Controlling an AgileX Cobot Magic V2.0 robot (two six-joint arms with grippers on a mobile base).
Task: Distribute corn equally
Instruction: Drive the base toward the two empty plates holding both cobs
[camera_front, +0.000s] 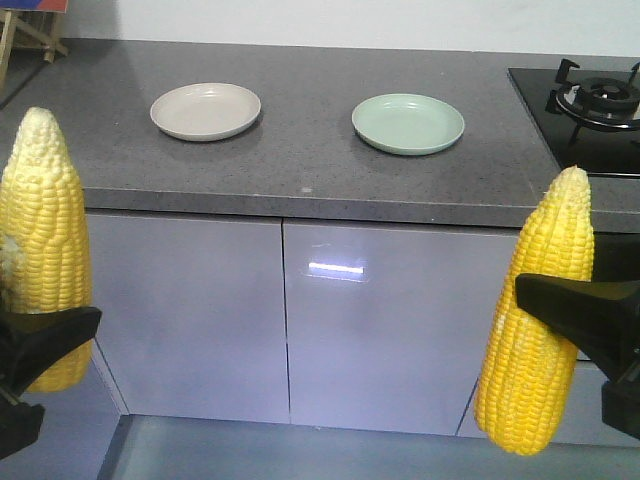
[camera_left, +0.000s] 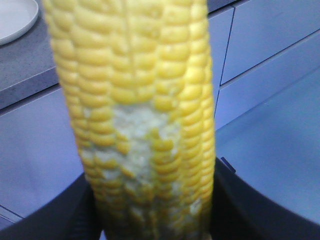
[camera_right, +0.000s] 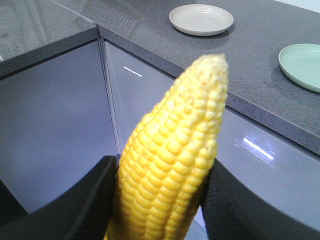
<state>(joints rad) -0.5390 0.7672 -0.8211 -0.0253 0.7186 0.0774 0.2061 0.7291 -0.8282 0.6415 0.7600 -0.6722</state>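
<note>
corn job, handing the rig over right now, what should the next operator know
Left gripper: shut on the left cob, held upright, tip up. This cob has a patch of damaged kernels.
Right gripper: shut on the right cob, also upright, tip up.
Both cobs hang in front of the cabinets, short of the counter.
The beige plate and the green plate sit on the counter, both empty.
Done: both cobs grasped.
Left: probably set one cob on each plate.
</note>
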